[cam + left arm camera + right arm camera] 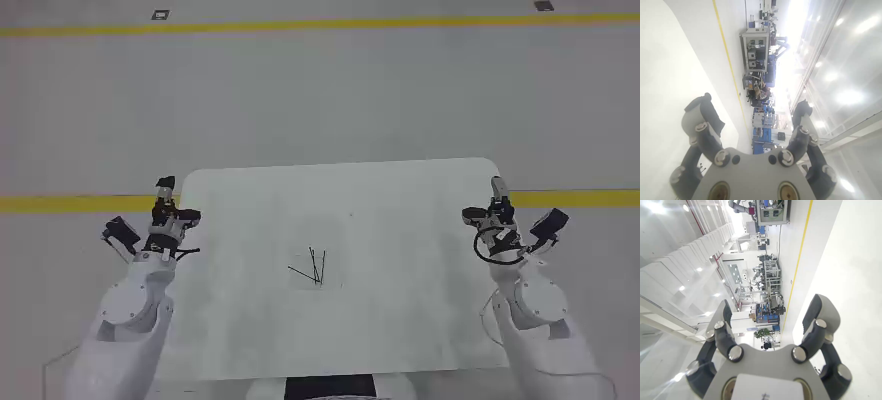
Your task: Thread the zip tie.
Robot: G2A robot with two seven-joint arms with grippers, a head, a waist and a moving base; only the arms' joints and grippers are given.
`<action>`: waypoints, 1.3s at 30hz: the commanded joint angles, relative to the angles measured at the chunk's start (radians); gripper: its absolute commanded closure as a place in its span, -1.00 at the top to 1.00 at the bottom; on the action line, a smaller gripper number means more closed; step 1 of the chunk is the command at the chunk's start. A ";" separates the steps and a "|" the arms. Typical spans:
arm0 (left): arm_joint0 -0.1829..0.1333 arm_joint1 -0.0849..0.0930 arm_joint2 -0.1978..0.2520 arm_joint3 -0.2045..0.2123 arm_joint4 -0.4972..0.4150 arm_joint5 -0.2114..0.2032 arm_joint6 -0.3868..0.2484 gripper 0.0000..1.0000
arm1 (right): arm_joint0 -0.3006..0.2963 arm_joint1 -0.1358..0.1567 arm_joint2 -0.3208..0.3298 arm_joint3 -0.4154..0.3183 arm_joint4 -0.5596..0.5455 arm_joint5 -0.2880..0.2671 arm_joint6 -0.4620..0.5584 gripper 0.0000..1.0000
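Lower centre of the top view, thin black plastic zip ties point(316, 268) lay crossed on the white rounded table point(420, 200). Risk: they overlapped and lay flat, so you could have pinched several at once. Long axes mostly ran up-down in frame, one slanting upper-left; heads too small to tell. Your left gripper point(755, 100) and right gripper point(771, 302) were spread, empty, at the table's left and right edges.

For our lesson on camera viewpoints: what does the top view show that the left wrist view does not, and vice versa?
Top view: the right gripper at one side of the white rounded table. Left wrist view: grey metal equipment racks in the room behind, framed by the left gripper with its open fingers. Both: the table, a yellow floor line and the thin black zip ties lying loose on the table.
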 commanded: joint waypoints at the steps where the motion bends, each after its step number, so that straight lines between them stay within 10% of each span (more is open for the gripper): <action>1: 0.002 0.003 0.009 -0.011 0.102 0.003 -0.021 1.00 | -0.002 0.002 0.014 0.011 -0.013 -0.028 0.056 1.00; 10: 0.019 0.015 0.049 -0.058 0.398 -0.007 -0.115 1.00 | -0.014 0.018 0.079 0.055 -0.063 -0.147 0.346 1.00; 39: 0.019 0.015 0.049 -0.058 0.398 -0.007 -0.115 1.00 | -0.014 0.018 0.079 0.055 -0.063 -0.147 0.346 1.00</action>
